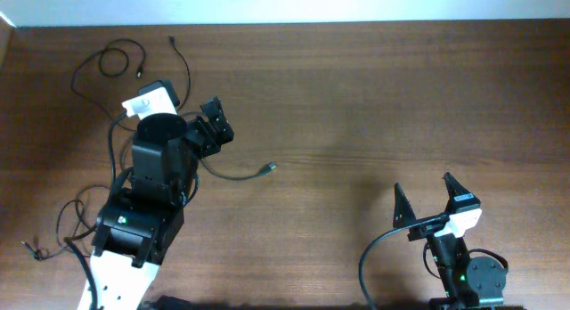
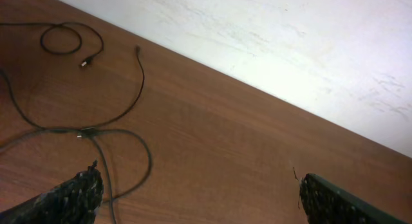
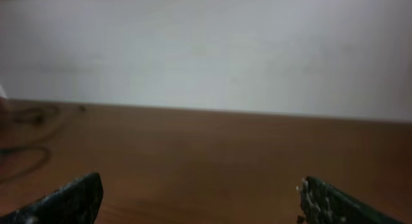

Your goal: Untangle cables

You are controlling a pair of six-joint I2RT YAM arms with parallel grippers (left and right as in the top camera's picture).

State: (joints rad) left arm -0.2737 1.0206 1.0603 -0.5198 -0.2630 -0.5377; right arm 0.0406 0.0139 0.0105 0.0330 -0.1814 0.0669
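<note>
The thin black cables (image 1: 111,61) lie at the far left of the table, partly hidden under my left arm. One makes a small loop; another curves from a free end (image 1: 172,40) toward the arm. A plug end (image 1: 270,168) lies right of the arm. In the left wrist view the cables (image 2: 87,130) cross left of the jaws, with the loop (image 2: 61,40) further off. My left gripper (image 1: 212,127) (image 2: 199,198) is open and empty above the wood. My right gripper (image 1: 427,199) (image 3: 203,201) is open and empty at the front right, far from the cables.
More thin black cord (image 1: 62,223) trails at the front left beside the left arm base, with loose ends (image 1: 31,249). A thicker black wire (image 1: 374,256) curves by the right arm base. A white wall (image 1: 356,5) borders the table's far edge.
</note>
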